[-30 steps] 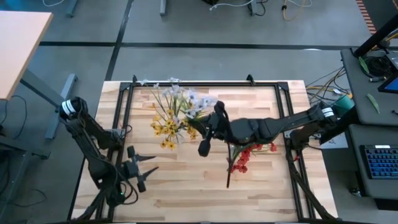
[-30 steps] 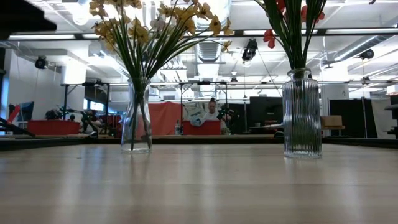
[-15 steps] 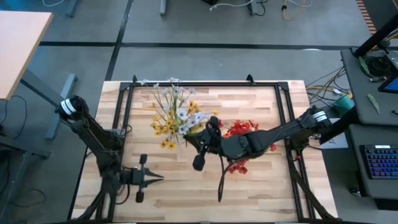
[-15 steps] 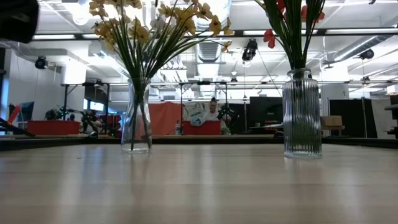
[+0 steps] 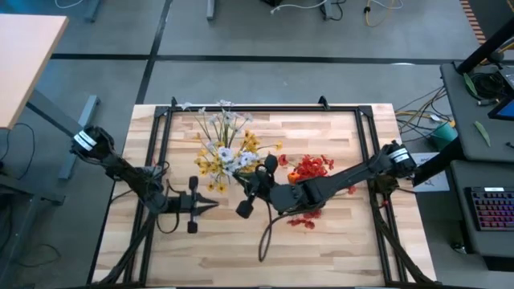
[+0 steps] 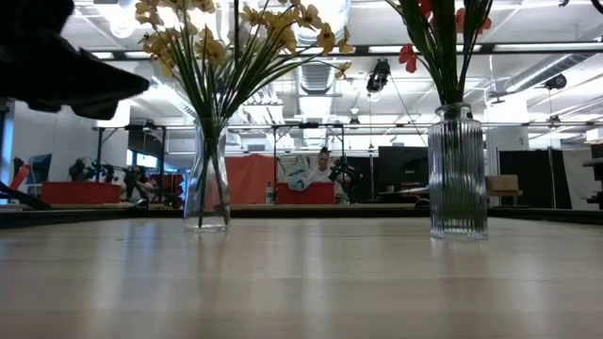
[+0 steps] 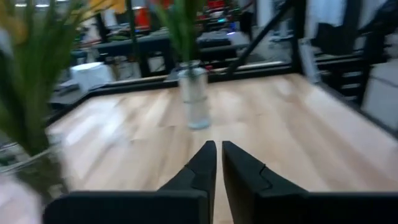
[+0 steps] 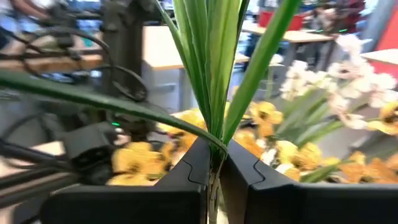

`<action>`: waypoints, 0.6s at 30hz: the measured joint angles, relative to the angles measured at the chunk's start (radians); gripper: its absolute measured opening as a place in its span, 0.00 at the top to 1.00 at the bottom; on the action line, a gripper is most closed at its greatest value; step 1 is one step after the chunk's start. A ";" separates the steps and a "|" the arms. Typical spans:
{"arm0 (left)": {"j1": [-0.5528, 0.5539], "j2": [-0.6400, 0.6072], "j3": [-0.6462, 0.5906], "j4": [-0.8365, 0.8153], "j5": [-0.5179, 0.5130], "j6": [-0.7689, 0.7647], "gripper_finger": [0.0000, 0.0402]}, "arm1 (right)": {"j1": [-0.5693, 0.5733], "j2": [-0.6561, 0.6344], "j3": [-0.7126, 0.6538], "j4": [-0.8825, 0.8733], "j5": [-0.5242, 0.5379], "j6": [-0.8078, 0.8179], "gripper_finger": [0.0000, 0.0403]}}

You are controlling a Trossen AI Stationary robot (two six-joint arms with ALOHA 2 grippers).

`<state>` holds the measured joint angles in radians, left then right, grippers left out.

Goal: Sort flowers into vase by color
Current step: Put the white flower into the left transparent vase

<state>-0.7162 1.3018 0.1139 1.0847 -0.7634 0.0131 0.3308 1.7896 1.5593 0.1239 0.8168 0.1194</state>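
Left arm is moving at the left side of the table. Left gripper [image 5: 210, 205] hovers over bare wood near the yellow bunch, fingers [image 7: 204, 163] pressed together on nothing; the left wrist view shows only a thin gap between them and open table [image 5: 337, 241] ahead.

Left vase [image 6: 207, 179], plain clear glass, stands upright and holds the yellow flowers [image 5: 215, 164] together with white ones [image 5: 233, 154]. In the low view the green stalks fan out from the neck and the blossoms spread wide above it.

Right gripper [image 5: 247, 193] sits just beside that bunch, toward the middle of the table. Its fingers [image 8: 189, 163] are clamped on a stem [image 8: 214, 81]: the right wrist view shows long green leaves rising from the pinch, with yellow and white blossoms close behind. In the high view a thin dark cable [image 5: 265, 237] trails down below the arm toward the near edge. I cannot tell the colour of this stem's own blossom.

Right vase [image 6: 458, 171], ribbed glass, stands upright and holds the red flowers [image 5: 309, 167]. A few more red blossoms [image 5: 303, 221] show just below the right arm; whether they lie loose on the wood or belong to the held stem I cannot tell.

Judgement: sorting looks far along. Two vases are filled, one stem is in hand and not yet placed, and no other loose flowers are plain to see.
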 joint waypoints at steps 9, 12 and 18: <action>0.128 0.001 -0.038 -0.003 -0.065 -0.069 0.80 | -0.014 0.008 0.026 0.023 0.050 -0.032 0.97; 0.166 0.002 -0.038 -0.002 -0.065 -0.085 0.69 | -0.016 0.008 0.055 0.025 0.053 -0.059 0.97; 0.217 0.002 -0.038 -0.012 -0.123 -0.092 0.46 | -0.014 0.010 0.147 0.018 0.050 -0.141 0.97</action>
<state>-0.4993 1.3033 0.0757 1.0727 -0.8860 -0.0792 0.3164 1.7993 1.7062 0.1418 0.8672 -0.0213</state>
